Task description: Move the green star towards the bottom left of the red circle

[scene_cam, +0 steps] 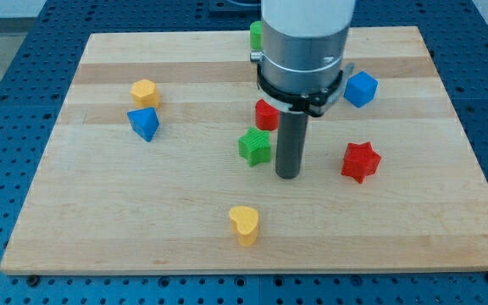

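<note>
The green star lies near the middle of the wooden board. The red circle sits just above and to the right of it, partly hidden by the arm. My tip rests on the board just to the right of the green star and slightly below it, a small gap apart. The star is at the lower left of the red circle, close to it.
A red star lies at the right. A blue cube is at the upper right. A yellow hexagon and a blue triangle are at the left. A yellow heart is at the bottom. A green block peeks out behind the arm.
</note>
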You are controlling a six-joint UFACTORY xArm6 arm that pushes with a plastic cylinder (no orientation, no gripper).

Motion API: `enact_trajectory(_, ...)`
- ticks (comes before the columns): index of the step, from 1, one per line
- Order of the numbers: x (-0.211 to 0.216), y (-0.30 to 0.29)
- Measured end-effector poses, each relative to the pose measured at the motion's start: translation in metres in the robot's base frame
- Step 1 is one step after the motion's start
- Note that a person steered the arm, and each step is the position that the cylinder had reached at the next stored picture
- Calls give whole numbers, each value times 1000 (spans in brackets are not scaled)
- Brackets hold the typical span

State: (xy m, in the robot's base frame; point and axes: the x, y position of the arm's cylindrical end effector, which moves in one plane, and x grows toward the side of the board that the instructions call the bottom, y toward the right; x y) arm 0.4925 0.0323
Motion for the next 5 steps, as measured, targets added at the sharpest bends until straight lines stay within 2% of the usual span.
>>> enact_trajectory(2,-43,-91)
enact_trajectory(3,-74,-89)
enact_trajectory(4,-78,-110)
enact_trajectory(5,-39,-95)
